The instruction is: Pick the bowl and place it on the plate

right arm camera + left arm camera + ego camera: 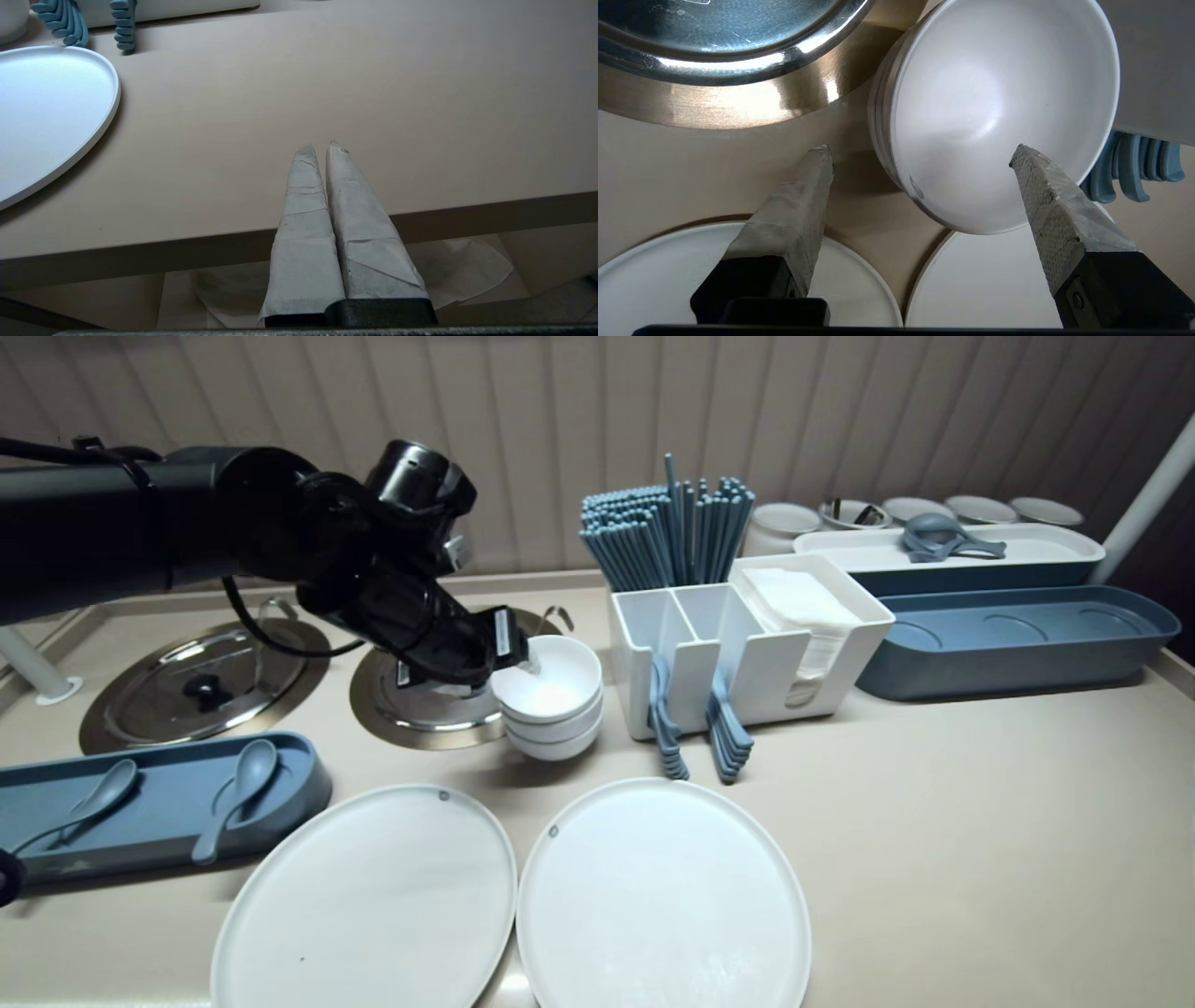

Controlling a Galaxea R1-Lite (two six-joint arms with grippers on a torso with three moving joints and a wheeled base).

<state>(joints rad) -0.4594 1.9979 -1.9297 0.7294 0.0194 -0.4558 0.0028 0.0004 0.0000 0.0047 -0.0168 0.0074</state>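
A stack of white bowls [551,695] stands on the beige counter between a round metal lid [420,705] and a white caddy [756,663]. My left gripper [527,665] hangs over the stack's left rim, open. In the left wrist view the left gripper [920,151] straddles the top bowl [999,93]: one finger is over the bowl's inside, the other over bare counter beside it, and neither pad presses on the rim. My right gripper [322,145] is shut and empty, parked by the counter's front edge, outside the head view.
Two white oval plates [373,896] [663,896] lie in front of the bowls. A second lid [205,681] and a blue tray [308,775] with two spoons sit at the left. The caddy holds blue chopsticks [667,537] and napkins, with spoons hung on it. Long trays [1018,635] stand at the right.
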